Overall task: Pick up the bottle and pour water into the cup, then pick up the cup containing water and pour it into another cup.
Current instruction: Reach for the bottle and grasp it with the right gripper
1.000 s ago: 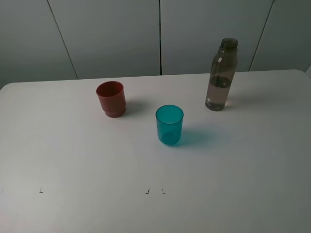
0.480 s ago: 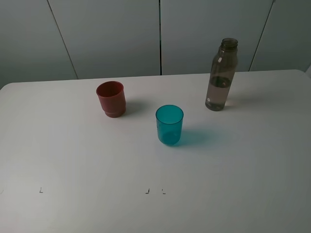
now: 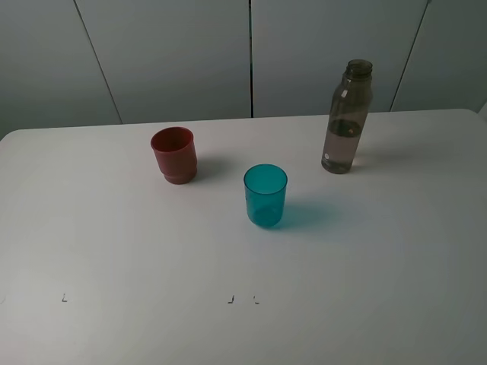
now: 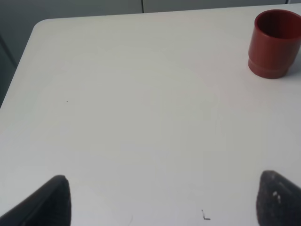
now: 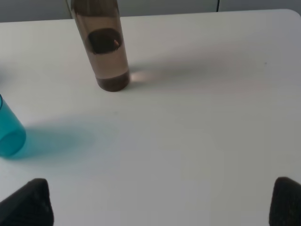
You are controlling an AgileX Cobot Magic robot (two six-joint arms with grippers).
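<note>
The smoky grey-brown bottle [image 3: 347, 118] stands upright at the back right of the white table [image 3: 380, 266], with water in its lower part; its lower body [image 5: 104, 47] also shows in the right wrist view. The teal see-through cup [image 3: 265, 195] stands near the middle, and its edge [image 5: 8, 129] appears in the right wrist view. The red-brown cup [image 3: 174, 154] stands back left and shows again [image 4: 274, 43] in the left wrist view. My left gripper [image 4: 160, 200] is open, far short of the red-brown cup. My right gripper [image 5: 160, 202] is open, well short of the bottle. Neither holds anything.
Grey wall panels [image 3: 251, 53] rise behind the table's far edge. Small dark marks [image 3: 230, 299] sit on the tabletop toward the front. The table's rounded left corner [image 4: 40, 26] shows in the left wrist view.
</note>
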